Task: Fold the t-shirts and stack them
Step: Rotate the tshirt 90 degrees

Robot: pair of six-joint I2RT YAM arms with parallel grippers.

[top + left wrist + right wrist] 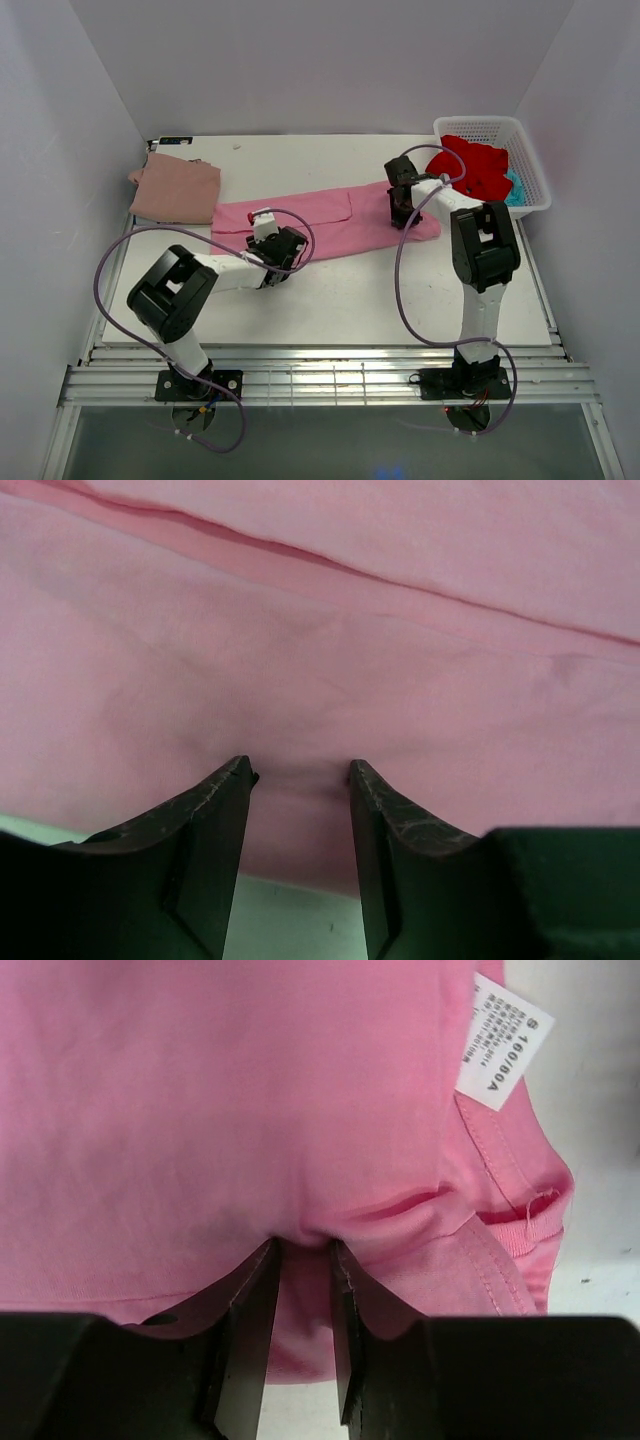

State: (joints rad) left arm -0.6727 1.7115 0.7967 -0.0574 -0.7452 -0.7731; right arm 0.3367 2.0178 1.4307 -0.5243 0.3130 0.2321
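The bright pink t-shirt (330, 222) lies folded into a long strip across the middle of the table. My left gripper (290, 245) sits on its near edge towards the left end. In the left wrist view the gripper (300, 770) is open, tips pressed onto the pink cloth (330, 650). My right gripper (400, 215) is at the strip's right end. In the right wrist view it (303, 1245) is part open, tips at a bunched fold of the pink cloth (220, 1100), near the white neck label (503, 1045). A dusty rose t-shirt (175, 190) lies folded at the back left.
A white latticed basket (490, 124) stands at the back right, holding a red t-shirt (478, 165) and a teal one (513, 188). Purple cables loop from both arms over the table. White walls close in the table on three sides.
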